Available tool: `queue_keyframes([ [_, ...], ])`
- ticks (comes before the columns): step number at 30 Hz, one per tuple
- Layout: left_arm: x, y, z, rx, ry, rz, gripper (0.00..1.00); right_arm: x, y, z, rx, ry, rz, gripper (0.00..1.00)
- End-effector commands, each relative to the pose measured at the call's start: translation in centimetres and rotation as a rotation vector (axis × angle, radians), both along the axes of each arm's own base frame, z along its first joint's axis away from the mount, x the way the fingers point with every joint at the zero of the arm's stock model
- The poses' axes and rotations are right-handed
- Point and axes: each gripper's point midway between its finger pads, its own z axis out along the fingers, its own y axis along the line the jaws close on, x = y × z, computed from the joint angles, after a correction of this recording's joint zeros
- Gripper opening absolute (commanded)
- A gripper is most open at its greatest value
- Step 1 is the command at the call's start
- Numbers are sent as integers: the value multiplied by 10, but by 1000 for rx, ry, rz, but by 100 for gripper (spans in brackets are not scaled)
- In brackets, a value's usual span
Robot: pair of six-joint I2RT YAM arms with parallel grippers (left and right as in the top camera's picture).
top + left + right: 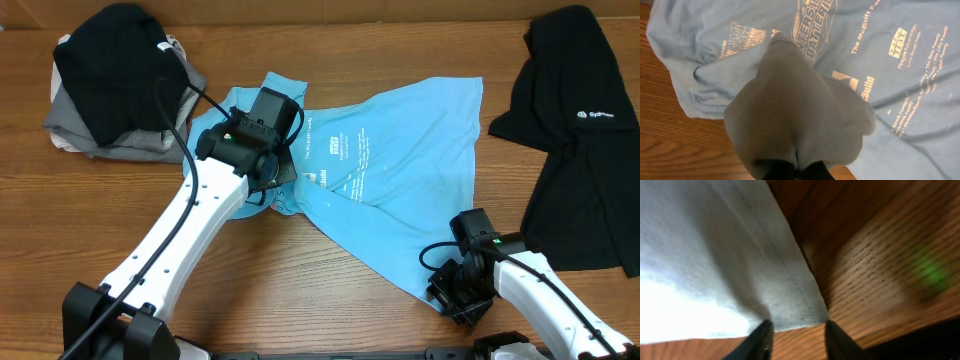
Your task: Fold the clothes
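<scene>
Left wrist: left pincer grips the bunched light-blue T-shirt

From high above, the overhead camera looks straight down on the wooden table, taking in both arms and the whole light-blue T-shirt spread mid-surface. The left wrist camera hangs close over the shirt's printed lettering, aimed down past the left gripper at the frame's bottom. The right wrist camera sits very low near the table's front edge, facing a hem corner past the right gripper. All three views share the shirt, each wrist view a different part.
</scene>
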Motion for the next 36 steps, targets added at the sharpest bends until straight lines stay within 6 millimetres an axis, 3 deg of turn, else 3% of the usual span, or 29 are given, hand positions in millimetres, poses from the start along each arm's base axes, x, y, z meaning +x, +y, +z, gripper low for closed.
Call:
queue_keyframes([
  [1, 5, 1, -4, -5, 10, 18, 4, 1, -3, -1, -16, -11, 4, 32],
  [4, 4, 1, -9, 1, 25, 17, 4, -4, -6, -3, -34, 5, 7, 32],
  [6, 4, 0, -12, 2, 36, 16, 4, -11, -9, -7, -46, 28, 9, 38],
  [8, 4, 0, -13, 4, 41, 16, 4, -16, -8, -10, -39, 44, 6, 34],
  [16, 11, -3, -11, -8, 10, 16, 4, -9, -5, -15, -26, 28, -14, 37],
  [18, 12, -3, -11, -8, 9, 15, 4, -7, -4, -17, -26, 23, -14, 27],
  [19, 12, -3, -11, -6, 6, 7, 4, -5, -3, -18, -20, 19, -15, 11],
  [20, 13, -3, -11, -4, 4, 0, 4, -3, -2, -18, -16, 15, -15, 4],
  [25, 13, -3, -11, 0, 3, -6, 4, 14, 1, -12, -2, -30, -10, 4],
  [30, 12, -7, -7, -2, 2, -75, 4, 60, 0, 19, -22, -162, 39, 4],
  [36, 7, -9, 29, -18, -25, -125, 4, 115, -31, 95, -141, -307, 108, 4],
])
